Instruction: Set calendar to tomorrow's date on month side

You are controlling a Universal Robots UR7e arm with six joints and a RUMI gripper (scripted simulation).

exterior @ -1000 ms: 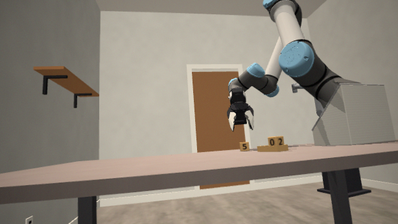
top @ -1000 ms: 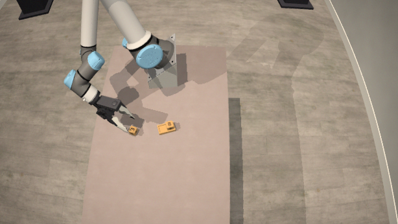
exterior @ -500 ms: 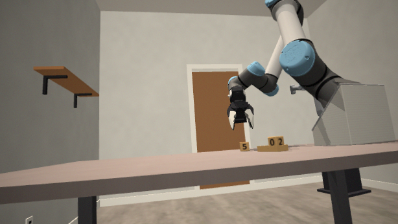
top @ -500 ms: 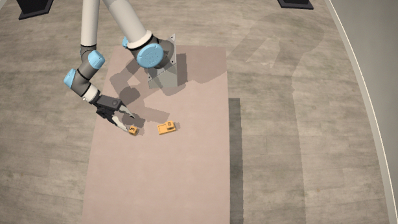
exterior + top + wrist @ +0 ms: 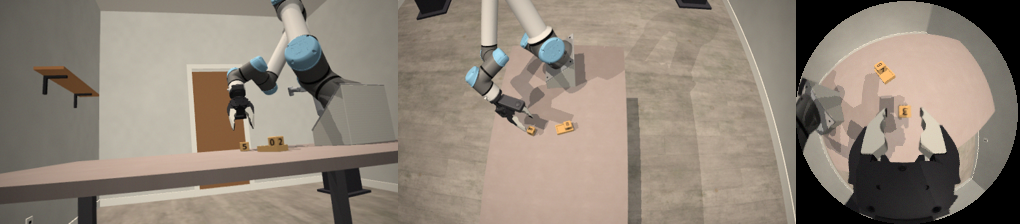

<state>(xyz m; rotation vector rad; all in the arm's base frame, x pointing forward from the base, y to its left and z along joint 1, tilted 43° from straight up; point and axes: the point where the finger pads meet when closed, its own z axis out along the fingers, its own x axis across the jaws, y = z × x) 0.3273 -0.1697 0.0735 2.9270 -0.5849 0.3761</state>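
A loose orange cube (image 5: 531,131) (image 5: 244,146) (image 5: 904,111) sits flat on the table beside the tray. Its top digit looks like a 3, and an upright 5 faces the exterior view. The orange tray (image 5: 560,129) (image 5: 264,149) (image 5: 888,77) holds another cube (image 5: 568,125) (image 5: 275,142) (image 5: 881,66) at one end. That cube has an 8 on top and shows 0 and 2 on two sides in the exterior view. The tray's other end is empty. The month's name is not readable. My gripper (image 5: 529,123) (image 5: 243,129) (image 5: 903,108) is partly open and empty, above the loose cube.
The arm's grey mounting block (image 5: 561,78) (image 5: 363,113) stands at the back of the table (image 5: 553,181) (image 5: 136,168). A wooden shelf (image 5: 65,78) is on the wall, away from the table.
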